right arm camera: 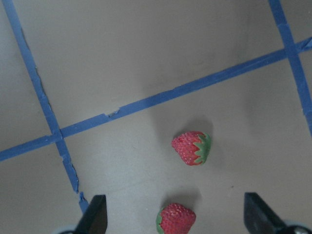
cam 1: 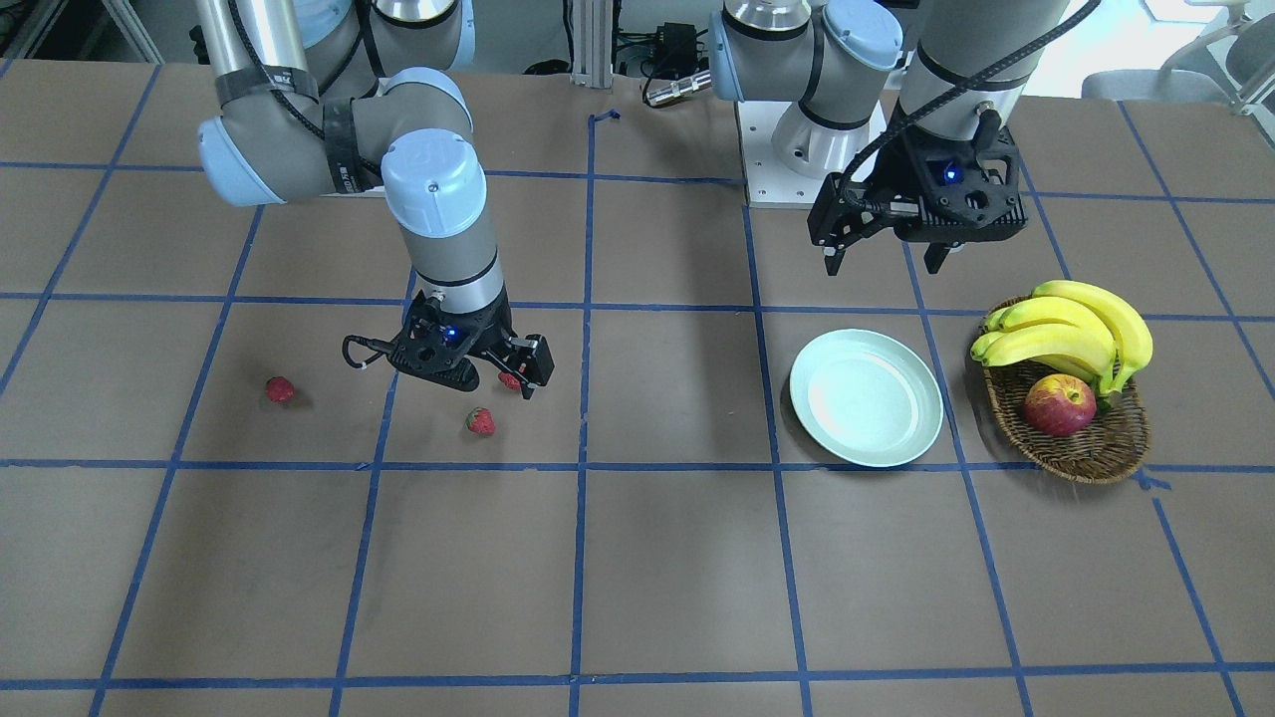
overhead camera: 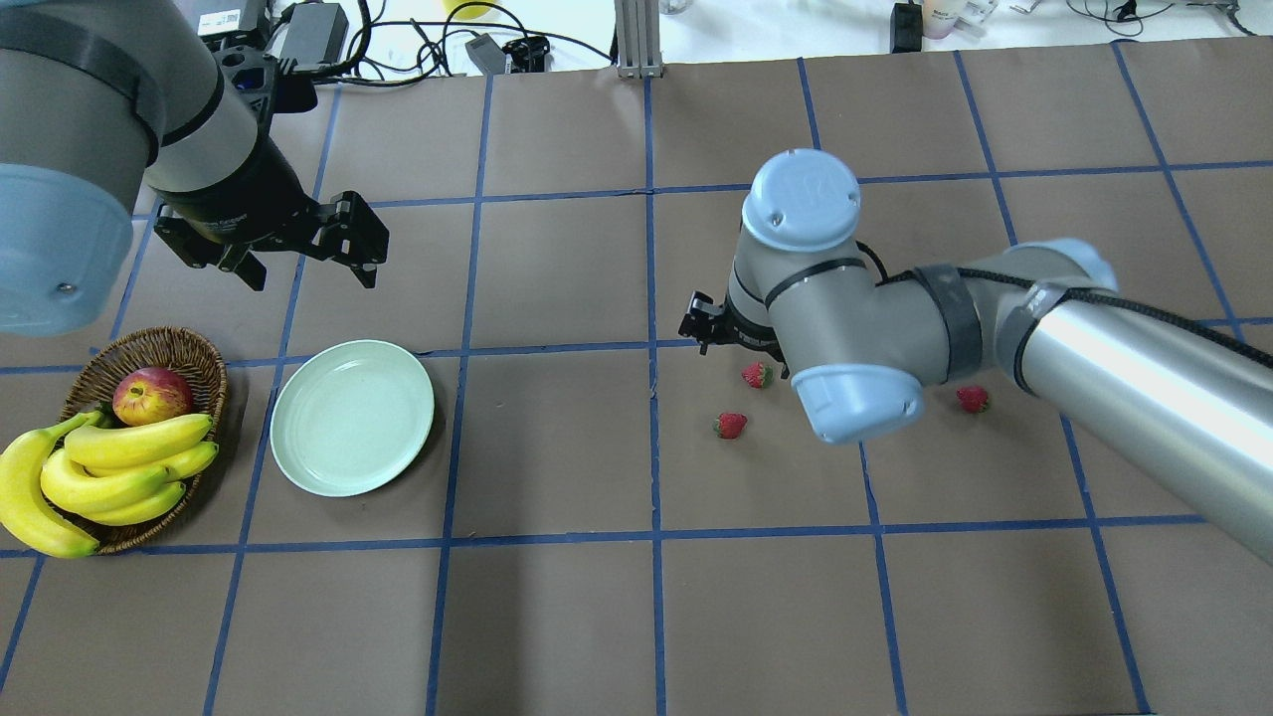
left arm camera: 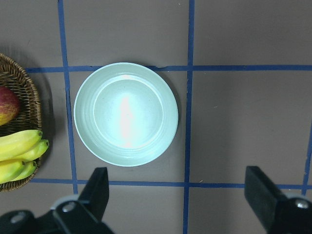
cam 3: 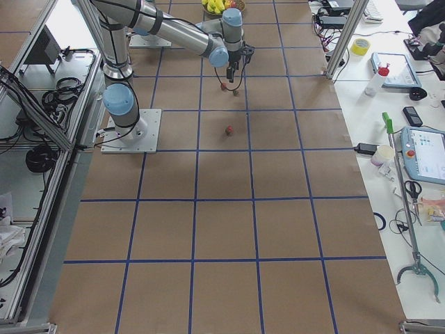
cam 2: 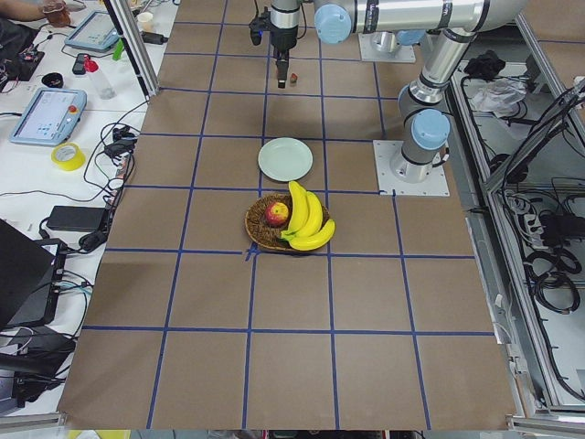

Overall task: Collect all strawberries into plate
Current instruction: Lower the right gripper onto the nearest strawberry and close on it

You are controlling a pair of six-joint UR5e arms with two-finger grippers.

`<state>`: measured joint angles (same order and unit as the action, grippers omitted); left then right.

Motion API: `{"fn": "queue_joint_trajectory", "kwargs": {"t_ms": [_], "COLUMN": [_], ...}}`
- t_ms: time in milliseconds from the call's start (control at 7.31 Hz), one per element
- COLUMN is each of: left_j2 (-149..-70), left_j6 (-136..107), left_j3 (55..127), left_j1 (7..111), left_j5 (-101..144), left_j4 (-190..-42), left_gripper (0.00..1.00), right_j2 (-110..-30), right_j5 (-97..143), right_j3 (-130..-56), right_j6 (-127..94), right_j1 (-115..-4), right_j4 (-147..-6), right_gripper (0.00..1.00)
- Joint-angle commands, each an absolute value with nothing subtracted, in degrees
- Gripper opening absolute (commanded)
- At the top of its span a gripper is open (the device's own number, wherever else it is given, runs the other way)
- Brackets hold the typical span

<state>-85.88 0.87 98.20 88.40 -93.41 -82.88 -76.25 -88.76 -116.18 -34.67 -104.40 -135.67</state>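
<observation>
Basket (overhead camera: 204, 348): wicker, at the robot's far left, holding bananas (overhead camera: 129, 457) and an apple (overhead camera: 151, 395).
Left gripper (overhead camera: 308, 273): hangs above the table (overhead camera: 557, 617) just past the plate, jaws spread wide, holding nothing.
Plate (overhead camera: 352, 418): pale green, just beside the basket, well apart from every berry.
Strawberries (overhead camera: 730, 426): all three lie on the table, two close together, the third strawberry (overhead camera: 973, 399) alone further right.
Right gripper (cam 1: 498, 376): hovers over the close pair, fingers wide apart, gripping nothing.
</observation>
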Motion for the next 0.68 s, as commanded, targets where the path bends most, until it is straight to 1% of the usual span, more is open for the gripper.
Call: {"fn": "queue_joint_trajectory", "kwargs": {"t_ms": [0, 137, 273, 410, 547], "left_j2": [-85.87, -85.87, -85.87, -85.87, -86.04], "left_j6": [0.88, 0.88, 0.88, 0.88, 0.88], "left_j3": [98.26, 98.26, 98.26, 98.26, 98.26], "left_j1": [88.42, 88.42, 88.33, 88.33, 88.33], "left_j5": [-93.43, -93.43, -93.43, -93.43, -93.34], "left_j4": [-82.88, -83.05, -83.06, -82.88, -82.71], "left_gripper": [1.00, 1.00, 1.00, 1.00, 1.00], "right_j2": [-75.68, -75.24, -74.63, -74.27, -73.14], "right_j5": [-88.16, -88.07, -87.98, -88.07, -88.15], "right_j3": [-121.20, -121.72, -121.29, -121.46, -121.38], "right_j6": [-36.29, -36.47, -36.56, -36.56, -36.30], "right_j1": [-104.41, -104.59, -105.81, -106.26, -106.26], "right_j4": [-141.50, -141.42, -141.94, -142.03, -142.21], "right_gripper": [0.97, 0.97, 0.85, 0.85, 0.79]}}
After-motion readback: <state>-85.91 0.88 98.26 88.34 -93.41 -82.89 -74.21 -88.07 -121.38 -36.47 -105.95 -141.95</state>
